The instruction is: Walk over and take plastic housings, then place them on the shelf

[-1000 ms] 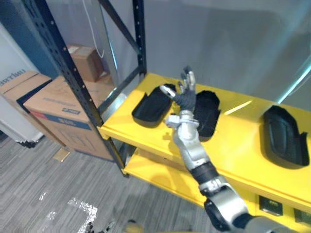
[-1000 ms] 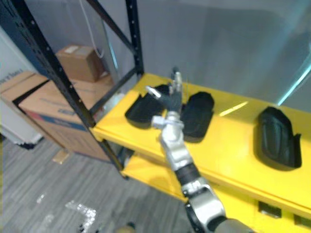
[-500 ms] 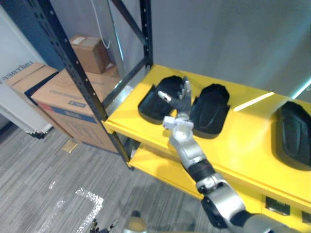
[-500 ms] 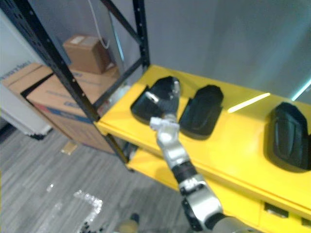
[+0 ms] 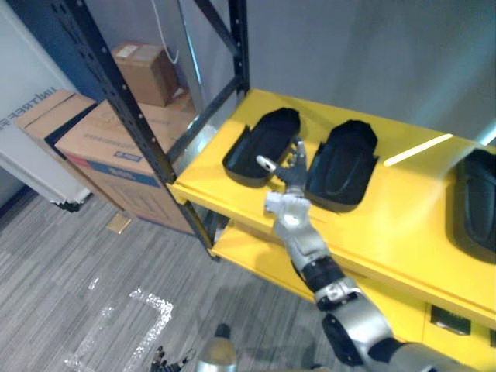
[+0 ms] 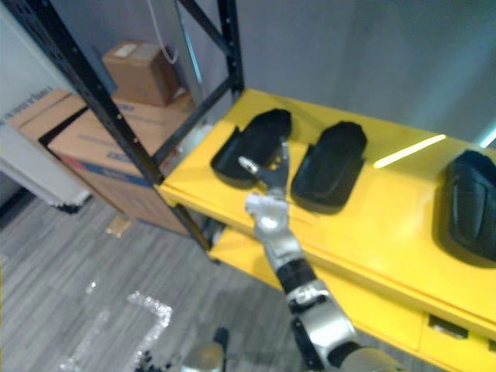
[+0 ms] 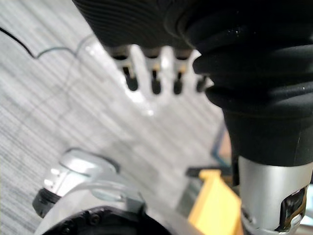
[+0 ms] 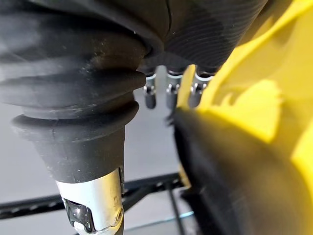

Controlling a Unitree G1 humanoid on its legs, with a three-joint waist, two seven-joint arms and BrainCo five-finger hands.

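Three black plastic housings lie on the yellow metal shelf point(image 5: 403, 225), all with the hollow side up. The left housing point(image 5: 262, 146) and the middle housing point(image 5: 343, 164) lie side by side, a strip of bare yellow between them. The right housing point(image 6: 473, 203) sits well apart from them, at the edge of the view. Each has its long axis running from the front edge of the shelf towards the grey back wall, the two near ones slanted the same way, with their far ends leaning to the right.

The right hand point(image 5: 288, 172) is raised over the front part of the shelf, in front of the gap between the left and middle housings. Its fingers point(image 5: 298, 149) are straight and point towards the wall, the thumb is spread to the side, and it holds nothing. From the right wrist view a housing point(image 8: 230, 196) lies just beside the fingertips; whether they touch I cannot tell.

The left hand point(image 7: 154, 84) hangs low over the grey floor, its fingers loose and empty.

A second yellow shelf level point(image 5: 252, 260) sits below the first. A black perforated steel upright point(image 5: 128, 116) stands at the left end of the shelf, and two brown cardboard boxes point(image 5: 116, 151) sit on the floor past it, with a third, smaller one on top.
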